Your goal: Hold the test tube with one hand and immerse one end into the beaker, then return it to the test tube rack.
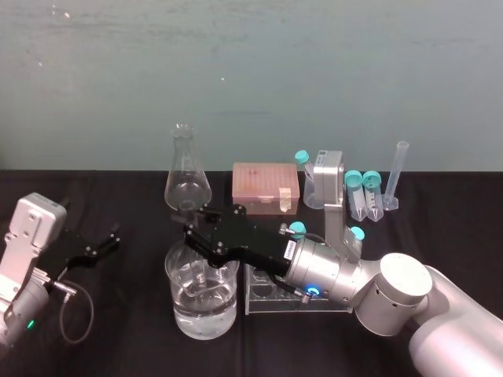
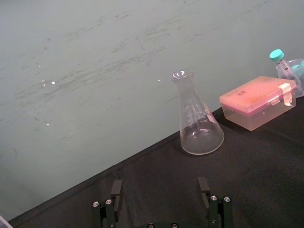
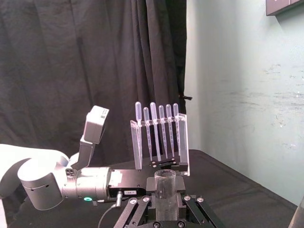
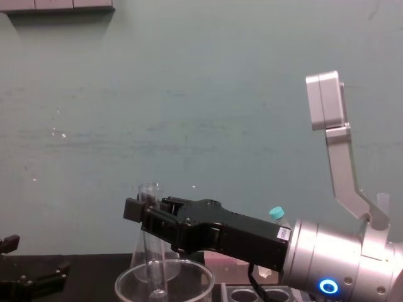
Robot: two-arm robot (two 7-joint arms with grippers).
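Bench [image 1: 118, 345]: black-covered; it carries the beaker [image 1: 202, 302] within reach of both arms.
Right gripper [image 4: 146, 211]: reaches over the beaker from the side of the test tube rack [image 1: 271, 294]. Its fingers are closed on the upper part of the test tube [image 4: 151, 245], so the tube hangs upright and its lower end can pass the rim.
Beaker: wide, low, holding clear liquid; the broad mouth leaves room for the dip.
Test tube rack: just beside the beaker, holes up, a short way for the return.
Left gripper [image 1: 106, 242]: parked well apart from the beaker, opposite the rack, fingers spread wide on nothing.
Test tube: upright inside the beaker, open end up. The rounded end appears to reach the liquid, so I judge the dip is in hand.
Writing: a white label [image 1: 289, 250] on the right forearm, near the beaker, and graduations on the flask [image 2: 199, 123] behind it; neither is legible.
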